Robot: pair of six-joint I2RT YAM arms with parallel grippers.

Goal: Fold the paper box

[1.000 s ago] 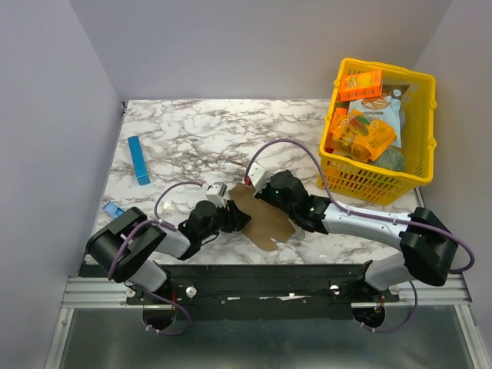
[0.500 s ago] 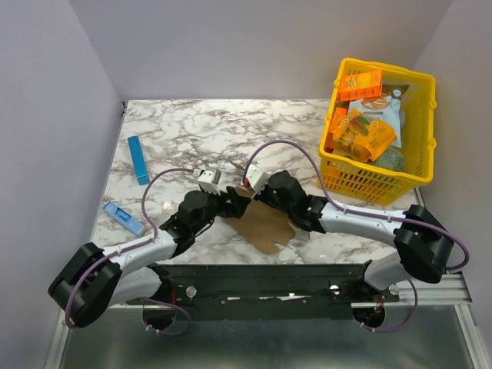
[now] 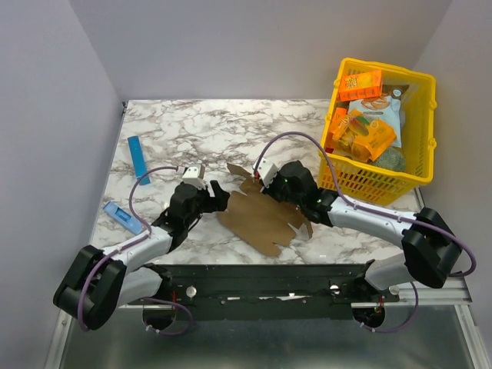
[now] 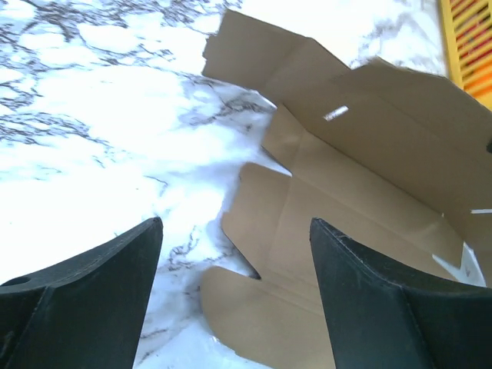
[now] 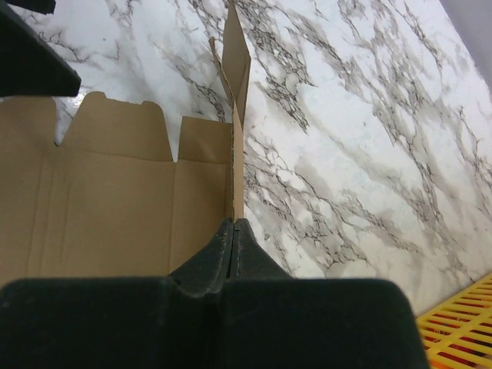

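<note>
Top external view gives us a white, grey-veined marble tabletop (image 3: 192, 131) boxed in by plain grey walls (image 3: 254, 46). We see the paper box (image 3: 257, 219) lying unfolded near the front edge. The left claw (image 3: 218, 197) gapes wide just beside its left edge, gripping nothing. The right claw (image 5: 233, 227) is clenched on its upright flap (image 5: 237, 61).

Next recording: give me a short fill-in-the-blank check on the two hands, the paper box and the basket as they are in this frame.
1. The right hand is ___ on a raised flap of the paper box.
2. The left hand stands ___ beside the box, holding nothing.
3. The orange snack boxes lie in the ___ basket.

Missing words: shut; open; yellow.
</note>
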